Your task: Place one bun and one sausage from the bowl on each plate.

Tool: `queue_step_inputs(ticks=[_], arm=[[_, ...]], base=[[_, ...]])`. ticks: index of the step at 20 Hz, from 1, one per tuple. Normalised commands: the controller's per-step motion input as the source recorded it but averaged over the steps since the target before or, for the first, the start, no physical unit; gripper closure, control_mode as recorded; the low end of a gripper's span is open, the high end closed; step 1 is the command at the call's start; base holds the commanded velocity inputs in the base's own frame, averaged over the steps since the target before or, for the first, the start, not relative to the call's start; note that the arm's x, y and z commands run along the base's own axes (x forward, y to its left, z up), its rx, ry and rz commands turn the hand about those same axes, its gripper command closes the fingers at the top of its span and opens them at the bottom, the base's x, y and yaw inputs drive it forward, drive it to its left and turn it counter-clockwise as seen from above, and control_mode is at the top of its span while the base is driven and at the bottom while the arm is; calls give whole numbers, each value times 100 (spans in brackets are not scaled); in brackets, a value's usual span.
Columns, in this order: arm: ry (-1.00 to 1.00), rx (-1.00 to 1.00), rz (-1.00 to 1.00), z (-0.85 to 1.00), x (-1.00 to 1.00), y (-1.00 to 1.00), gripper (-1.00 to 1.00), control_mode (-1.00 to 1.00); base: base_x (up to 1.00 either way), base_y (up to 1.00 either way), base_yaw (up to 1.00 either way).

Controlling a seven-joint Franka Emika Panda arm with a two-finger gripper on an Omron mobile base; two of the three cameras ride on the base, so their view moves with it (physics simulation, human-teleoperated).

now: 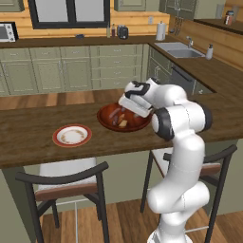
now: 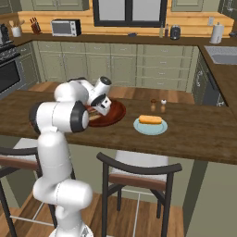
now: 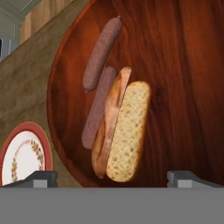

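Observation:
The brown wooden bowl (image 3: 175, 65) holds two dark sausages side by side, one (image 3: 103, 53) farther and one (image 3: 98, 107) lying against a tan split bun (image 3: 124, 131). My gripper (image 3: 114, 178) hovers open just above the bowl, its fingertips (image 3: 41, 178) spread wider than the bun, with nothing between them. From the base, the gripper (image 1: 127, 111) hangs over the bowl (image 1: 107, 118). The white red-rimmed plate (image 1: 72, 135) lies bare to the bowl's left. The teal plate (image 2: 139, 127) to the bowl's right carries a yellow-orange bun (image 2: 151, 120).
Two small shakers (image 2: 158, 106) stand just behind the teal plate. Bar chairs (image 1: 66, 182) sit under the counter's near edge. A sink (image 1: 180, 50) is set in the far side counter.

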Motion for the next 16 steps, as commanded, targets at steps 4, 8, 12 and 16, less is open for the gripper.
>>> queue_step_inputs(ticks=[4,8,12,16], arm=[[0,-1,0,-4,23,0,-100,-100],[0,0,0,-16,22,0,-100,-100],[0,0,0,-23,17,7,-100,-100],[0,0,0,-22,16,12,-100,-100]], base=[[0,0,0],[0,0,0],[0,0,0],[0,0,0]])
